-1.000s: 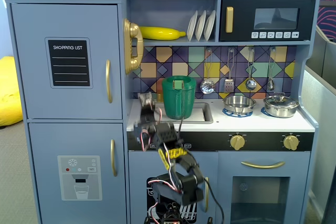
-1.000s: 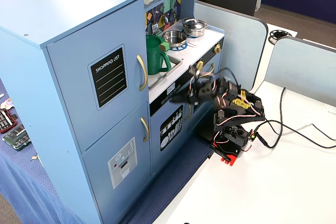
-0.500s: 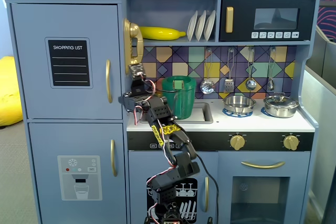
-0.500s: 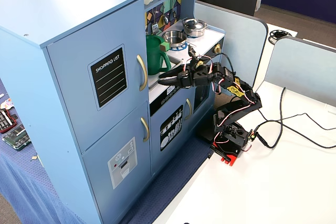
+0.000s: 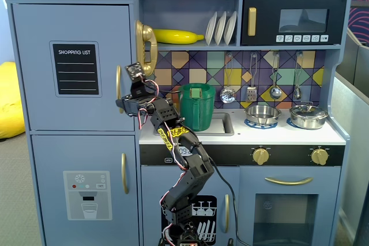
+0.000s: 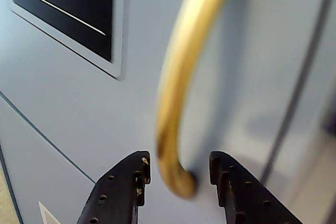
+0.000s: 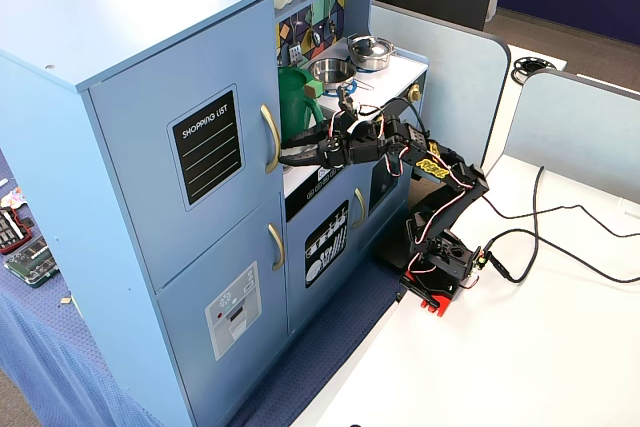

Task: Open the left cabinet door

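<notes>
I have the arm stretched toward the door [image 5: 72, 67], the upper left panel with the chalkboard, which sits shut. In the wrist view my fingers [image 6: 134, 182] are spread apart, straddling the lower end of the gold handle [image 6: 176, 98] without pinching it. I keep them low on the curve, I judge, so that closing there gives a hook to pull the door outward.

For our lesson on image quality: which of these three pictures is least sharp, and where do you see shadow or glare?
The wrist view is softest: the gold handle is blurred between the gripper fingers and casts a faint shadow on the left cabinet door. Both fixed views are sharp and evenly lit, with a light reflection on the microwave window in one.
</notes>
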`<state>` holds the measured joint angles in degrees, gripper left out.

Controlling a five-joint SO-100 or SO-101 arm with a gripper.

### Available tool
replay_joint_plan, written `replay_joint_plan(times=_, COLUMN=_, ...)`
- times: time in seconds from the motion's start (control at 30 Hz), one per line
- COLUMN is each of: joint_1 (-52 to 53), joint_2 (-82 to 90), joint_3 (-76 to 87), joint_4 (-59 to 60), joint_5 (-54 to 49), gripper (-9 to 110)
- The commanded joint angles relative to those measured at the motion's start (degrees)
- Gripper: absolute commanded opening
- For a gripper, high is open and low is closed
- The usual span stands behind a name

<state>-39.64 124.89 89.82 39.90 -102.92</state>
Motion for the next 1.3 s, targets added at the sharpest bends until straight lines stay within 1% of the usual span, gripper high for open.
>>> replay_joint_plan(times=0.0, joint_1=-3.6, joint_2=-0.8, joint_3=-4.1, joint_4=-6.6, joint_5=-3.2, gripper=4)
replay_joint_plan(times=0.17, joint_1=-7.3, joint_2=-1.8, joint_3=-2.7, joint_4=-12.8, joint_5=-2.4, gripper=5)
replay_joint_plan(times=0.37, joint_1=-12.6, joint_2=0.0, joint_3=1.8, joint_4=-15.5, joint_5=-4.4, gripper=4)
replay_joint_plan(times=0.6, joint_1=-19.3, joint_2=8.1, joint_3=9.6, joint_4=-12.9, joint_5=-7.6, gripper=4)
replay_joint_plan(times=0.97, joint_1=-26.4, joint_2=26.0, joint_3=22.6, joint_4=-8.0, joint_5=-11.0, gripper=3)
replay_joint_plan(times=1.1, joint_1=-26.1, joint_2=33.3, joint_3=25.9, joint_4=-5.7, joint_5=-11.2, gripper=2)
replay_joint_plan(times=1.27, joint_1=-17.4, joint_2=40.2, joint_3=27.0, joint_4=-0.3, joint_5=-8.6, gripper=1)
